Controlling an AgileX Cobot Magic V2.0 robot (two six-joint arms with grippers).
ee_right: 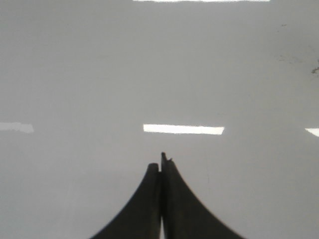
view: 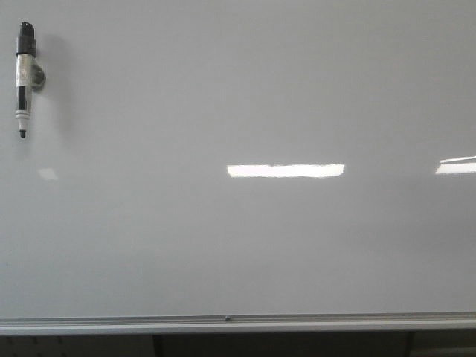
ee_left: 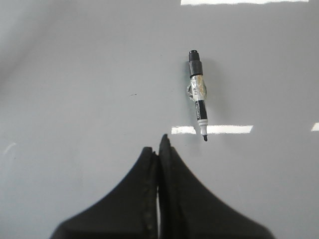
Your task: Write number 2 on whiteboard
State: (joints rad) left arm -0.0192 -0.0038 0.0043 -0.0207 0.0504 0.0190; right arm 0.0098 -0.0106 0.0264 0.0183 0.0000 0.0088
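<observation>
- Two grippers are seen, each only from its own wrist camera; neither appears in the front view.
- The left gripper [ee_left: 158, 149] is pressed closed, its black fingers [ee_left: 137, 199] meeting along their length with nothing caught between them.
- Just ahead of the left fingertips and slightly to one side, a black-and-white marker [ee_left: 198, 95] is seen against the whiteboard [ee_left: 75, 74], uncapped, its tip pointing back toward the gripper; it is not touched by the fingers.
- The right gripper [ee_right: 161, 164] is likewise clenched on nothing, with only bare board surface ahead of it.
- Beyond both grippers, the whiteboard [view: 245, 245] fills the front view, its silver frame edge [view: 223, 322] running along the bottom.
- The marker [view: 24, 78] is held at the board's upper left corner area, tip downward.
- No number 2 can be made out on the board; only bright light reflections [view: 285, 170] and a few faint smudges [ee_right: 315, 69] are seen.
</observation>
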